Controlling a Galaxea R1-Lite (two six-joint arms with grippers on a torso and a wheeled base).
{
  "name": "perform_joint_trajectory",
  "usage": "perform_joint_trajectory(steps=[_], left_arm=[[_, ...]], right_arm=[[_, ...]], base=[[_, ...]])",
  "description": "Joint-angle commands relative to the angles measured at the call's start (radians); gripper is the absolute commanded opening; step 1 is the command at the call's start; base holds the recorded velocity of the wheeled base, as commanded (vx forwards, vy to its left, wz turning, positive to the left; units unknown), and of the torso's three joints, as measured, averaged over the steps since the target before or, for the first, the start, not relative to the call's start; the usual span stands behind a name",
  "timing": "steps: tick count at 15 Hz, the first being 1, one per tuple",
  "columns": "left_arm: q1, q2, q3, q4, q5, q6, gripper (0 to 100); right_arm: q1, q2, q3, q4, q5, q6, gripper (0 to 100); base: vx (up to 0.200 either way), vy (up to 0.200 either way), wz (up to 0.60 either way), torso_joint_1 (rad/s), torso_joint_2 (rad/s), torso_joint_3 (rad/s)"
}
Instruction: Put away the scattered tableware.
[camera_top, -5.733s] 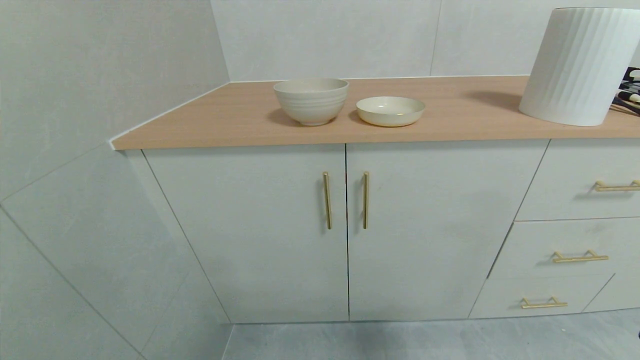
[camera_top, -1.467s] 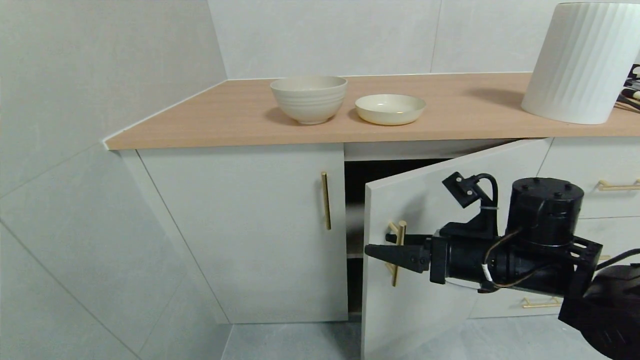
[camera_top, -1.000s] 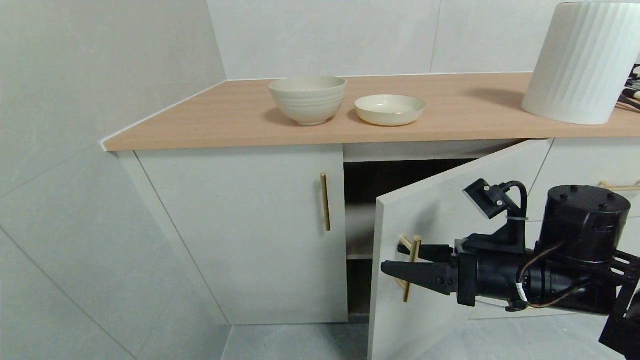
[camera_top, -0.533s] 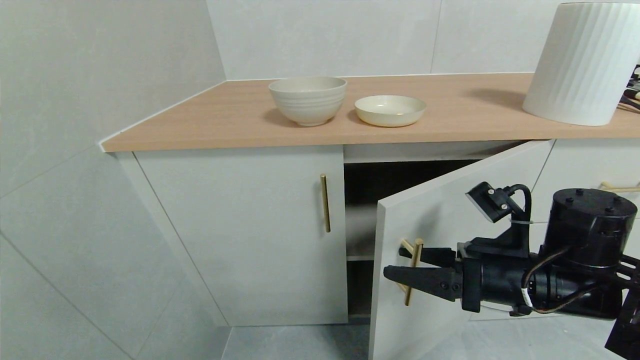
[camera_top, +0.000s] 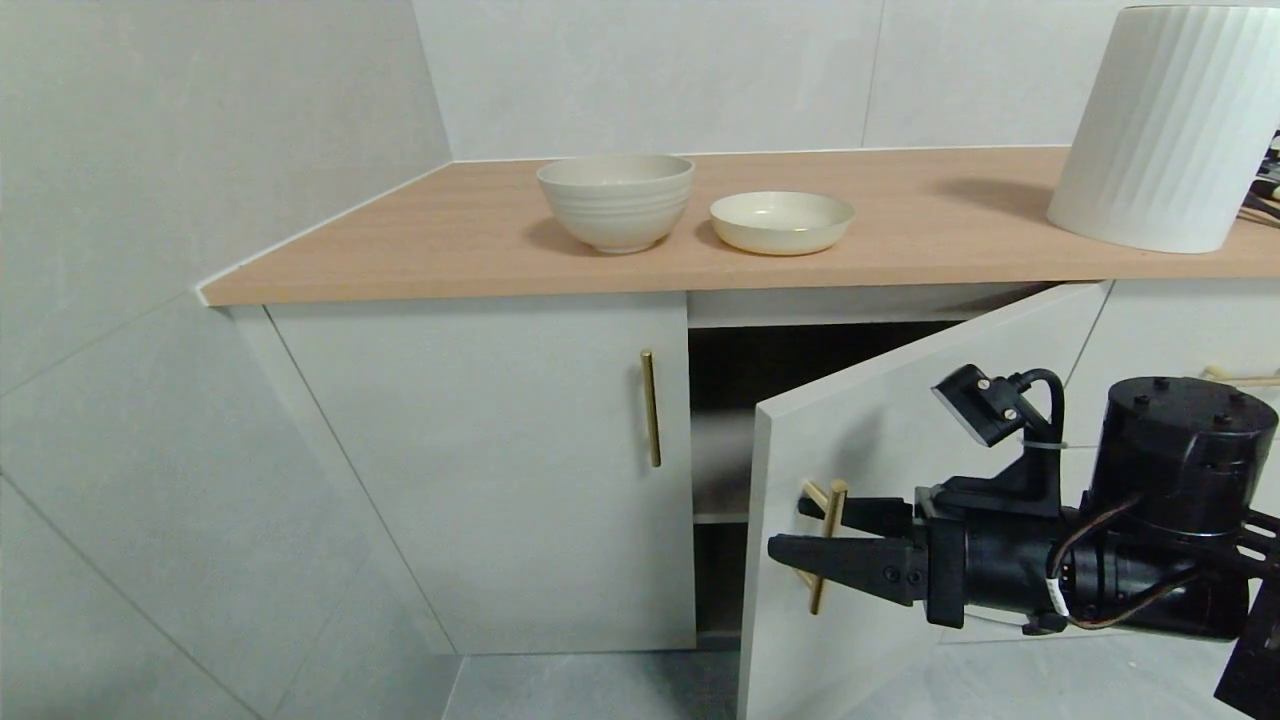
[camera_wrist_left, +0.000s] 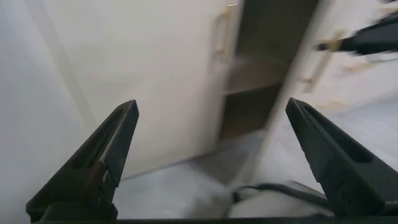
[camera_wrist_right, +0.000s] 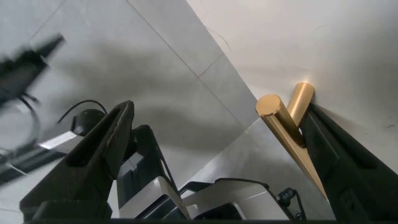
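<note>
The left gripper (camera_wrist_left: 211, 109) hung spread wide, holding nothing, facing the closed matte left door (camera_top: 480, 460). On the smooth wood-grain desk (camera_top: 400, 250) sat a deep, ribbed beige bowl (camera_top: 616, 201) and, just beside it, a shallow glossy cream dish (camera_top: 781, 221). Below, the right door (camera_top: 860, 440) stood ajar, its brass bar handle (camera_top: 826, 545) between the parted fingers of the right gripper (camera_top: 795, 528), unclamped. A white fluted cylinder (camera_top: 1165, 130) stood far right.

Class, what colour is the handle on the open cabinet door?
Gold, like brushed brass; the handle shows best in the right wrist view.

I'm facing pale tiled walls (camera_top: 200, 150). A wooden countertop (camera_top: 450, 245) is capping white cabinets (camera_top: 480, 450) standing on grey floor (camera_top: 590, 690).
</note>
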Motion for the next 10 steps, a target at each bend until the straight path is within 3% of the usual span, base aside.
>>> perform_joint_trajectory(steps=[1,3,4,5,6,7,8,10], left_arm=[[-0.016,0.481,-0.238,-0.007,-0.137,0.007,100],[-0.062,0.666,-0.246,-0.099,-0.139,0.030,100],[-0.125,0.739,-0.240,-0.141,-0.139,0.012,100],[-0.175,0.794,-0.232,-0.165,-0.139,-0.028,100],[-0.197,0.815,-0.228,-0.180,-0.139,-0.049,100],[-0.243,0.869,-0.215,-0.225,-0.141,-0.092,100],[-0.330,0.932,-0.177,-0.294,-0.133,-0.131,100],[-0.381,0.990,-0.132,-0.383,-0.131,-0.151,100]], right_arm=[[-0.002,0.002,-0.001,-0.002,-0.001,-0.001,100],[0.000,0.002,-0.001,-0.002,-0.001,0.001,100],[0.000,0.003,0.000,-0.002,-0.001,-0.001,100],[0.000,0.005,-0.001,-0.002,-0.001,0.001,100],[0.000,0.006,-0.001,-0.002,-0.001,-0.001,100],[0.000,0.008,0.000,-0.002,-0.001,-0.001,100],[0.000,0.008,-0.001,-0.002,-0.003,-0.001,100],[0.000,0.009,0.000,-0.002,-0.005,-0.001,100]], base=[[0.000,0.000,0.00,0.000,0.00,0.000],[0.000,0.000,0.00,0.000,0.00,0.000],[0.000,0.000,0.00,0.000,0.00,0.000],[0.000,0.000,0.00,0.000,0.00,0.000],[0.000,0.000,0.00,0.000,0.00,0.000],[0.000,0.000,0.00,0.000,0.00,0.000],[0.000,0.000,0.00,0.000,0.00,0.000],[0.000,0.000,0.00,0.000,0.00,0.000]])
